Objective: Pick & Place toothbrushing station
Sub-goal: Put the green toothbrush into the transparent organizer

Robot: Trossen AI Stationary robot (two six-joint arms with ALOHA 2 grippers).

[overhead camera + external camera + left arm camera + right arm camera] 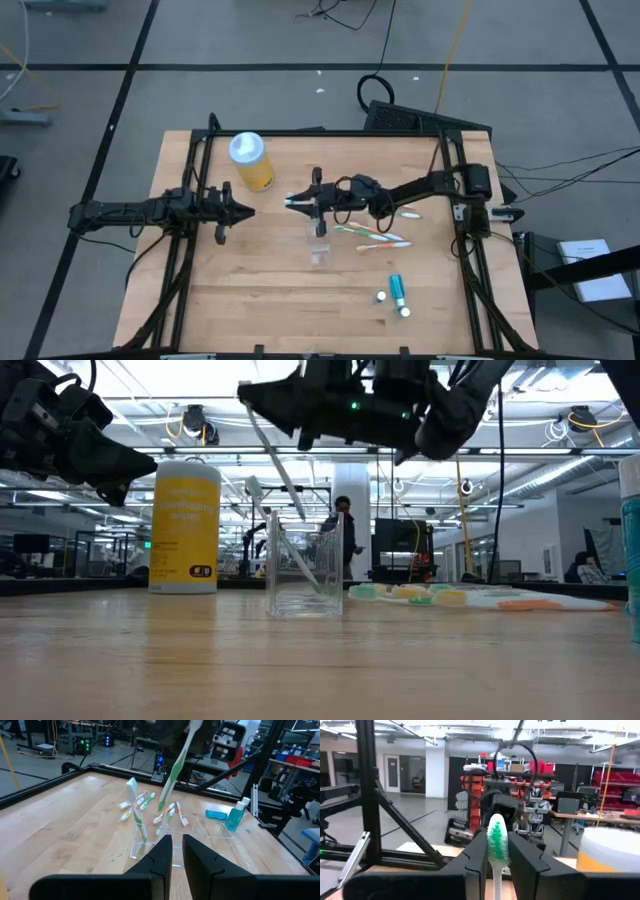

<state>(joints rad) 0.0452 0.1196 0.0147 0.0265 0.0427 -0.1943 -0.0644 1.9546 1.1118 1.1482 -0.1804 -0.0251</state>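
A small clear cup [318,248] stands mid-table. One green and white toothbrush [136,810] stands in it, leaning on the rim with its head up. My right gripper [292,203] reaches in level from the right, just above and left of the cup, shut on a second green toothbrush [175,770]. More toothbrushes [375,236] lie flat to the right of the cup. Teal white-capped tubes [396,292] lie nearer the front. My left gripper [246,210] waits at the left, shut, pointing toward the cup. My right gripper pinches the toothbrush between its two fingers just below the bristled head [496,865]. The head sticks up between the fingertips. The fingers come about level from the table's right side and lie across the brush. The handle hangs slanting down, its lower end [163,806] clear of the table by the cup.
A yellow bottle with a pale blue lid [250,160] stands at the far left of the table. Black frame rails [200,170] run along both sides. Bare wood lies in front of the cup and at the near left.
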